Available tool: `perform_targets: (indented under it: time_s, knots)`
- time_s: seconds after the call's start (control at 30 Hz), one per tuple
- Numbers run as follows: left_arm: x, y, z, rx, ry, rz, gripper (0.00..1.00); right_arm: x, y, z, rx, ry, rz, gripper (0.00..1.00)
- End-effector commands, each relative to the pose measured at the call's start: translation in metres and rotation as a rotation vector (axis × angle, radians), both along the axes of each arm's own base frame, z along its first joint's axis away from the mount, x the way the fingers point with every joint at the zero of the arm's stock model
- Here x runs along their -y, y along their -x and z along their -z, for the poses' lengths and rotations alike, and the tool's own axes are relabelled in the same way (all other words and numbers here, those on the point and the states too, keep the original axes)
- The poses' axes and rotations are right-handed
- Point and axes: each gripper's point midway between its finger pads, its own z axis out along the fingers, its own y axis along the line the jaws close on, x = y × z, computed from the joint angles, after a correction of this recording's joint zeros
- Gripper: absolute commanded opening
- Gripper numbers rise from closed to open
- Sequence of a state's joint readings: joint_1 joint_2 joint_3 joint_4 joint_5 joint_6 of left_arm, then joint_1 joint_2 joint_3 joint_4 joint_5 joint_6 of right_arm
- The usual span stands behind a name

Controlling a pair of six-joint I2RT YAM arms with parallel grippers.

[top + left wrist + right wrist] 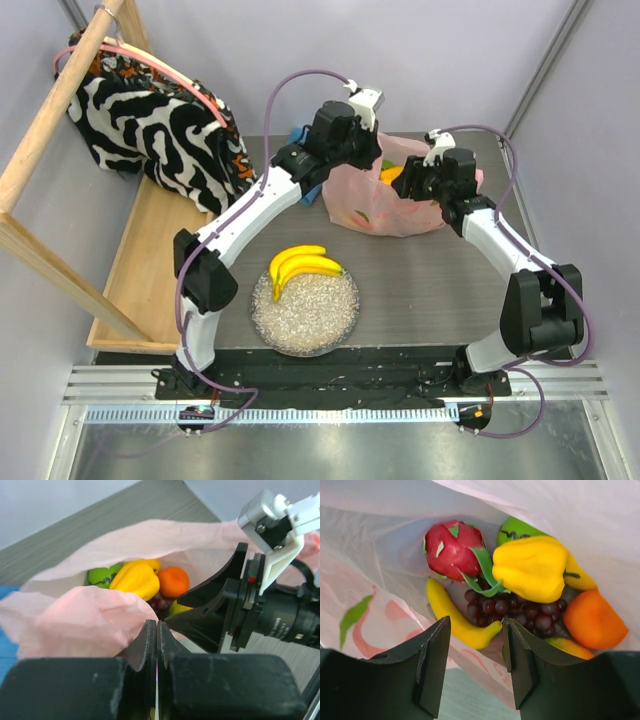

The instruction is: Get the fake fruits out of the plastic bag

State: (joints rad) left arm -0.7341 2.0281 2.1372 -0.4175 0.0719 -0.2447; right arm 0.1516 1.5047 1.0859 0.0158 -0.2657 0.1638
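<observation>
Right jaws, closest to the lens in the right wrist view, stand parted about halfway with nothing between them; they grasp nothing. They are poised at the open mouth of the plastic bag, which lies on the bench.

Immediately ahead of the gap lies a long yellow fruit. Its long axis runs obliquely, from ahead-left down to a near tip that ends just inside the gap. Touching it on the far side are the grapes. Further ahead sit the dragon fruit to the left, and the yellow pepper and green watermelon to the right. The orange and mango lie off the right-hand finger.

Left jaws are clenched. A pink sliver shows in their seam, so they appear to pinch the bag's near rim, holding the mouth up.

One banana bunch is outside the bag, resting on the plate.

Assessment: the right arm is nearer and free. The oblique axis means a wrist turn would likely be needed to close across the fruit's narrow width.
</observation>
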Motion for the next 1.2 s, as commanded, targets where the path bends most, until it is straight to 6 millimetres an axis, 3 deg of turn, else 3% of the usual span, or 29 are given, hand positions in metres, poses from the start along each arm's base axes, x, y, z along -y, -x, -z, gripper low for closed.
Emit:
perform_targets:
  time_s: [0.0, 0.1, 0.17, 0.27, 0.37, 0.4, 0.47, 0.5, 0.53, 0.57, 0.6, 0.67, 0.73, 0.8, 0.87, 0.93, 0.97, 1.03, 1.07, 1.13, 1.17]
  knots:
    - [0.001, 0.020, 0.003, 0.001, -0.025, 0.079, 0.00, 0.000, 0.013, -0.025, 0.076, -0.001, -0.012, 0.53]
    - [-0.018, 0.049, 0.009, -0.031, -0.067, 0.156, 0.00, 0.004, 0.017, -0.023, 0.084, 0.024, -0.007, 0.53]
    - [-0.043, 0.064, 0.021, -0.054, -0.117, 0.175, 0.00, 0.006, 0.017, -0.021, 0.089, 0.029, -0.003, 0.53]
    - [-0.080, 0.078, 0.044, -0.107, -0.186, 0.167, 0.00, 0.004, 0.013, -0.023, 0.102, 0.028, -0.006, 0.53]
    - [-0.100, 0.088, 0.047, -0.125, -0.206, 0.198, 0.00, 0.000, 0.003, -0.036, 0.136, 0.010, -0.014, 0.53]
    - [-0.103, 0.089, 0.028, -0.101, -0.182, 0.192, 0.00, -0.003, -0.006, -0.041, 0.140, -0.010, -0.012, 0.53]
    - [-0.108, 0.087, 0.006, -0.063, -0.167, 0.168, 0.10, -0.009, -0.019, -0.047, 0.148, -0.039, -0.015, 0.53]
    - [-0.110, 0.083, -0.019, -0.007, -0.140, 0.145, 0.18, -0.014, -0.031, -0.055, 0.156, -0.057, -0.018, 0.52]
    - [-0.118, 0.068, -0.034, 0.040, -0.142, 0.052, 0.38, -0.020, -0.036, -0.056, 0.155, -0.063, -0.025, 0.52]
    - [-0.124, 0.061, -0.052, 0.080, -0.129, -0.001, 0.48, -0.029, -0.037, -0.056, 0.144, -0.067, -0.044, 0.52]
    - [-0.128, 0.051, -0.079, 0.139, -0.103, -0.061, 0.72, -0.036, -0.040, -0.066, 0.161, -0.066, -0.064, 0.52]
    - [-0.146, 0.033, -0.116, 0.214, -0.063, -0.216, 0.99, -0.048, -0.037, -0.054, 0.119, -0.052, -0.101, 0.51]
    - [-0.153, 0.024, -0.156, 0.296, 0.010, -0.292, 1.00, -0.057, -0.029, -0.044, 0.090, -0.045, -0.125, 0.51]
    - [-0.173, 0.014, -0.171, 0.301, 0.050, -0.438, 1.00, -0.056, -0.023, -0.029, 0.045, -0.037, -0.123, 0.52]
    - [-0.170, 0.019, -0.181, 0.287, 0.088, -0.410, 1.00, -0.055, -0.016, -0.016, -0.006, -0.016, -0.133, 0.52]
    - [-0.180, 0.022, -0.197, 0.246, 0.194, -0.485, 1.00, -0.055, -0.015, -0.017, -0.014, 0.001, -0.148, 0.52]
    - [-0.185, 0.030, -0.222, 0.246, 0.306, -0.505, 1.00, -0.054, -0.015, -0.016, -0.008, 0.024, -0.157, 0.52]
    - [-0.201, 0.028, -0.253, 0.283, 0.403, -0.570, 1.00, -0.053, -0.019, -0.015, -0.003, 0.037, -0.156, 0.53]
    - [-0.212, 0.021, -0.283, 0.302, 0.528, -0.623, 1.00, -0.054, -0.024, -0.004, -0.028, 0.039, -0.151, 0.53]
    - [-0.227, 0.017, -0.308, 0.322, 0.640, -0.633, 1.00, -0.058, -0.029, -0.001, -0.044, 0.031, -0.157, 0.53]
    - [-0.224, 0.003, -0.310, 0.346, 0.667, -0.645, 1.00, -0.060, -0.028, 0.006, -0.065, 0.034, -0.177, 0.53]
